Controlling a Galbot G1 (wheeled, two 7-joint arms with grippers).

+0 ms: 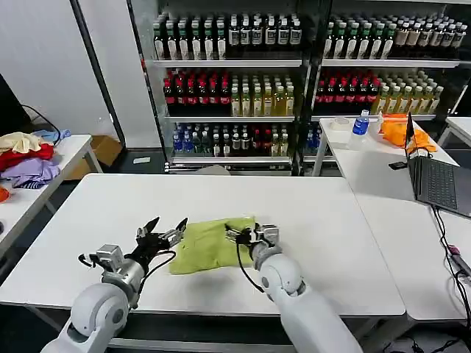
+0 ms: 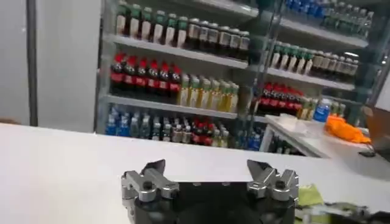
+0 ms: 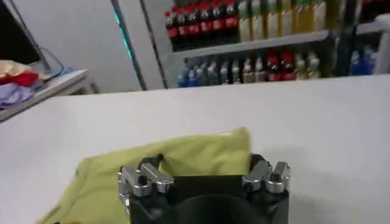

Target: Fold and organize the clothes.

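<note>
Both my claws stand spread and empty, the lime T-shirt lying folded small between the left gripper and right gripper, so I judge only tidying remains.

head view high over white table, wrist views low, sharing drinks shelves

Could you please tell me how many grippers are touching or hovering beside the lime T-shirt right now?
2: the left gripper is open at the lime T-shirt's left edge, and the right gripper is open over its right part.
</note>
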